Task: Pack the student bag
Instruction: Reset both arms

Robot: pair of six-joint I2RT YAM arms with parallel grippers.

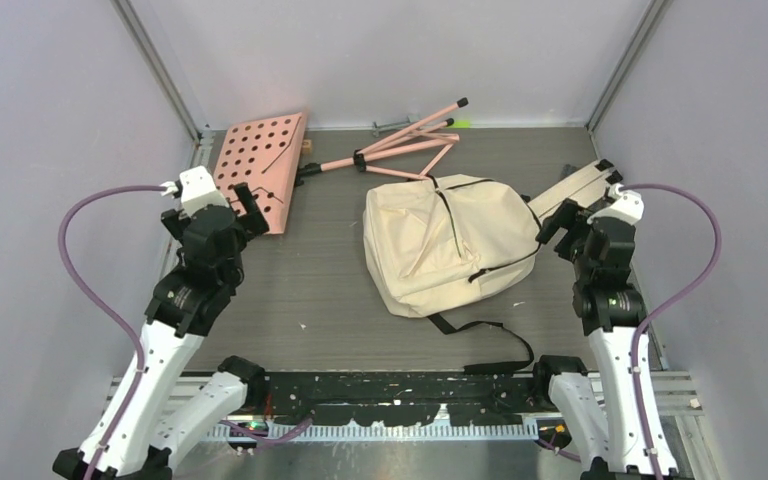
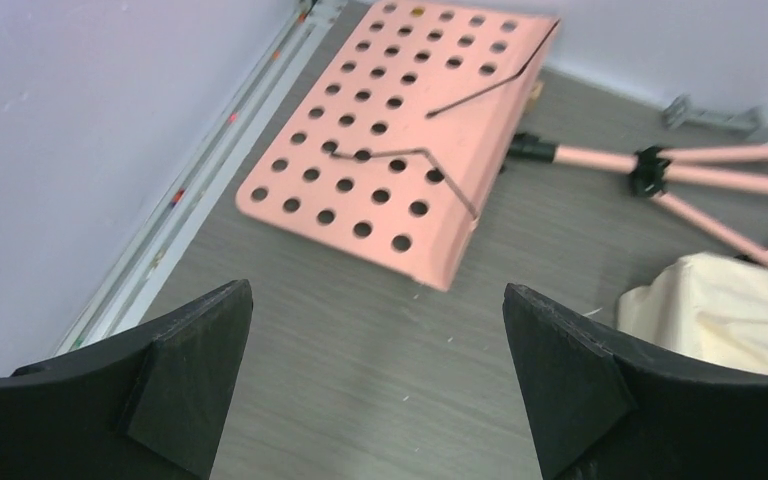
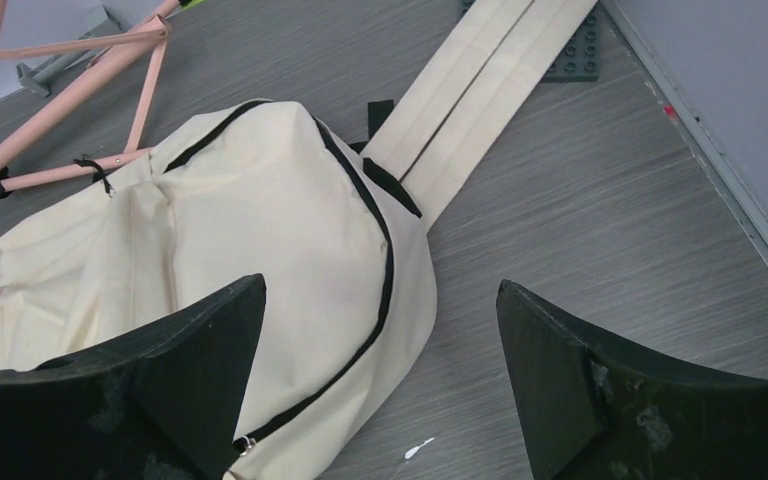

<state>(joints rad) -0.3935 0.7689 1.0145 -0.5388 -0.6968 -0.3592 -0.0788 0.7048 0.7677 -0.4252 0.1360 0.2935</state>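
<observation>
The student bag (image 1: 450, 245), a cream cloth backpack with black zippers, lies flat on the grey table right of centre. Its cream shoulder straps (image 1: 575, 185) stretch toward the back right. In the right wrist view the bag (image 3: 260, 230) fills the left half, and a zipper pull (image 3: 247, 443) shows by the left finger. My right gripper (image 1: 558, 220) (image 3: 380, 283) hovers open over the bag's right edge, holding nothing. My left gripper (image 1: 250, 205) (image 2: 377, 290) is open over bare table, just short of a pink perforated plate (image 2: 400, 130). One corner of the bag (image 2: 720, 310) shows at the left wrist view's right edge.
The pink plate (image 1: 258, 165) belongs to a folded pink stand whose legs (image 1: 400, 145) lie behind the bag. A black webbing strap (image 1: 490, 345) trails toward the near edge. A dark studded plate (image 3: 580, 50) lies under the cream straps. Walls enclose the left, right and back.
</observation>
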